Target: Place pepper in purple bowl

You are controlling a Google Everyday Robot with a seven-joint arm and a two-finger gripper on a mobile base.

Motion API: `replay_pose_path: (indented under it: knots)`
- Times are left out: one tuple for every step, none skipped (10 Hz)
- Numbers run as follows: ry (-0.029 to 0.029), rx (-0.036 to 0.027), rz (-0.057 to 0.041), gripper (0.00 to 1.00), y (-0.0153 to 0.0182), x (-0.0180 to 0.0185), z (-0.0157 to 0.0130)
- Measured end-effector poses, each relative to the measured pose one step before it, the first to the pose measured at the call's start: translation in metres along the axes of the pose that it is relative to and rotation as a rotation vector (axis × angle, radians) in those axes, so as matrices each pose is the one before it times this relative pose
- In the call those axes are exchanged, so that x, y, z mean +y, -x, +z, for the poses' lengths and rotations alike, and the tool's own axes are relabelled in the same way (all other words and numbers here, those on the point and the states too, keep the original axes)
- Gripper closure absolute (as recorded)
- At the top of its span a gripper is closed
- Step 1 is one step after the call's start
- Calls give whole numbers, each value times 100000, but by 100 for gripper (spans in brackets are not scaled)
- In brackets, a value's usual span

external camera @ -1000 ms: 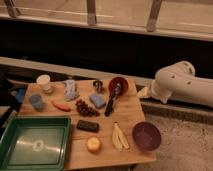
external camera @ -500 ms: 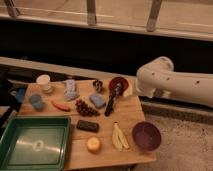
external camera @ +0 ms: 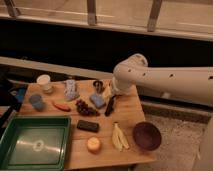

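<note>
The pepper (external camera: 61,106) is small, orange-red and tapered, and lies on the left part of the wooden table (external camera: 127,112). The purple bowl (external camera: 147,135) is dark, round and shallow, and sits at the table's front right corner; nothing shows in it. My white arm reaches in from the right. Its gripper (external camera: 111,91) hangs over the back middle of the table, right of the pepper and well behind the purple bowl. The arm hides the red bowl there.
A green tray (external camera: 32,142) sits at the front left. On the table are a banana peel (external camera: 119,136), a round yellow item (external camera: 93,145), a black bar (external camera: 88,126), grapes (external camera: 86,108), a blue sponge (external camera: 97,100), a dark utensil (external camera: 110,105), a white cup (external camera: 44,82) and a blue cup (external camera: 36,101).
My arm has swung left from beyond the table's right side to over its back middle, and now covers the red bowl. The objects on the table have not moved.
</note>
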Motion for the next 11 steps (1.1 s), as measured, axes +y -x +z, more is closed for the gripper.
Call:
replay_pose_path:
  knots:
    - [-93, -47, 233, 20, -19, -136, -28]
    - [14, 40, -33, 20, -5, 22, 19]
    - [-145, 252, 13, 20, -14, 15, 12]
    - [-1654, 701, -742, 20, 91, -205, 85]
    - [-1940, 293, -2548, 20, 629, 145, 146]
    - [-808, -116, -2384, 20, 755, 582, 124]
    - [-662, -59, -4640, 20, 1260, 1099, 382]
    - [242, -190, -3991, 20, 1318, 1332, 466]
    - [771, -309, -3503, 20, 1344, 1420, 455]
    - [1368, -560, -4901, 20, 1897, 2029, 622]
    - [1747, -804, -5292, 20, 2085, 2046, 692]
